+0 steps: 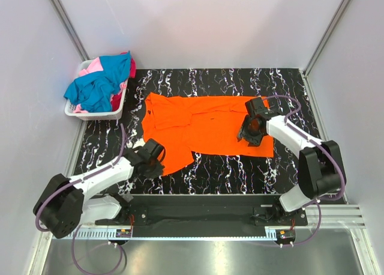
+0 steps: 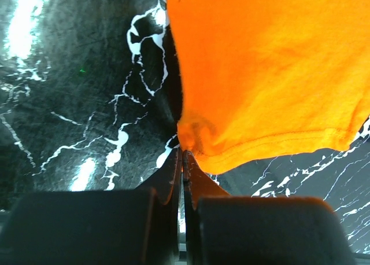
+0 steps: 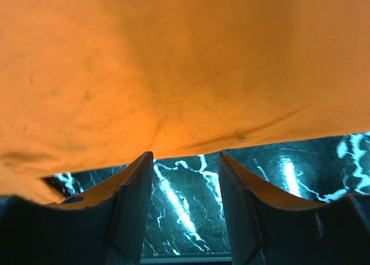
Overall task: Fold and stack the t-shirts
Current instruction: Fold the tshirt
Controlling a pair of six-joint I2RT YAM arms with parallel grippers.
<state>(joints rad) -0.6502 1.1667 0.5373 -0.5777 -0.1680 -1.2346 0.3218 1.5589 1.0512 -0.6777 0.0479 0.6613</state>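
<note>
Left claw point(image 2: 182, 152): fingers pressed together, pinching the near hem corner of the orange shirt point(image 2: 272, 74); the cloth bunches right at my tips.
Right claw point(image 3: 185, 155): fingers apart, nothing between them; the shirt's edge lies just ahead of the tips.
Orange shirt: spread loosely and rumpled between my two claws, its far side already folded over onto the body.
Other shirts point(image 1: 99, 83): teal-blue, pink and red, heaped in the basket point(image 1: 96, 114), well beyond my left claw and to its left.
Done: I judge one shirt laid out, its far side folded in and one corner gripped.
Left: the remaining folds, the basket's shirts, the whole stack.
Table point(image 1: 240, 167): black marble pattern with white veins, glossy under my claws.
Walls point(image 1: 198, 23): plain pale panels beyond both claws and to either side.
</note>
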